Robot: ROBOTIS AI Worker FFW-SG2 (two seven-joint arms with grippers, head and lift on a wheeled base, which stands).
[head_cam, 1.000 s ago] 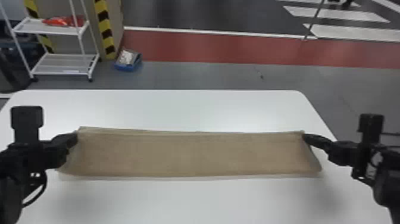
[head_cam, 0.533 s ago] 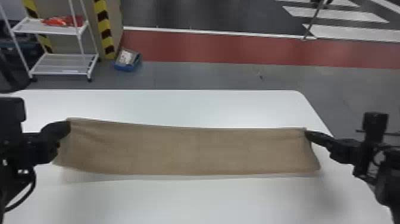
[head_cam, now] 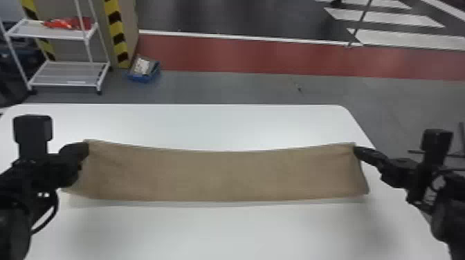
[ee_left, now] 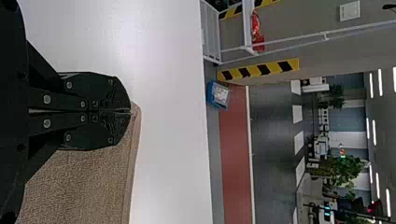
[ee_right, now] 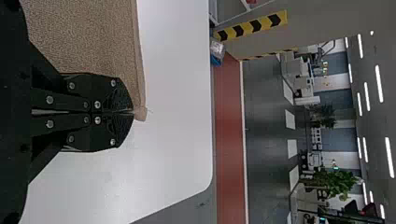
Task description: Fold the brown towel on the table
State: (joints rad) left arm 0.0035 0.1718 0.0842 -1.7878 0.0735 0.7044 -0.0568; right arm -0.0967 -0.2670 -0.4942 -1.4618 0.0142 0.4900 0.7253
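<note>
Black fingers of the left claw (head_cam: 84, 152) are clenched on a far corner of the brown towel (head_cam: 221, 176), which stretches rightward from their tips. Between the two claws the cloth spans the white table (head_cam: 242, 235), its far edge dipping midway. The right claw (head_cam: 358, 151) pinches the other far corner, with the towel extending left from its fingertips.

White rack (head_cam: 69, 74) stands on grey floor (head_cam: 242, 88). Immediately right of rack: wall with yellow-black striping (head_cam: 117, 31), blue container (head_cam: 143, 71). Farther right: red floor band (head_cam: 259, 55). Ceiling lights (ee_left: 379, 81) lit.
</note>
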